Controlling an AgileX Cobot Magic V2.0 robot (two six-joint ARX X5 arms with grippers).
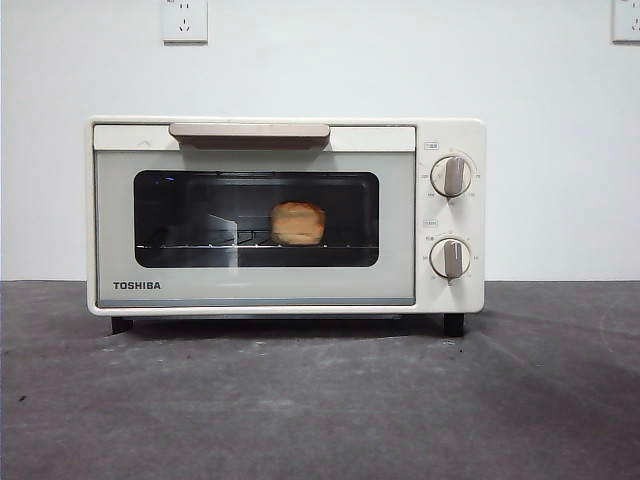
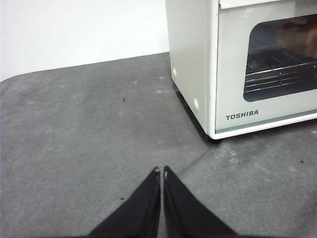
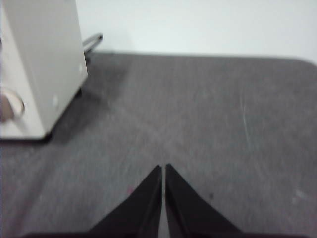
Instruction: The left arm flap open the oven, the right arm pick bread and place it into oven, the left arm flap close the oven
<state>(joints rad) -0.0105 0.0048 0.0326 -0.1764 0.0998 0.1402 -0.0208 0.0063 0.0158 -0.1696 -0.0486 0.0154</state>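
Note:
The cream-white TOSHIBA oven (image 1: 285,215) stands in the middle of the table with its glass door shut and its beige handle (image 1: 249,131) at the top. The golden bread (image 1: 298,223) lies on the wire rack inside, seen through the glass. In the left wrist view the oven (image 2: 233,74) shows at an angle, and the bread (image 2: 297,37) shows dimly behind the glass. My left gripper (image 2: 161,171) is shut and empty above the mat, away from the oven's left corner. My right gripper (image 3: 163,168) is shut and empty over the mat, off the oven's right side (image 3: 42,64).
A dark grey mat (image 1: 320,400) covers the table. Two round knobs (image 1: 451,175) sit on the oven's right panel. A white wall with two sockets (image 1: 184,20) stands behind. Neither arm shows in the front view.

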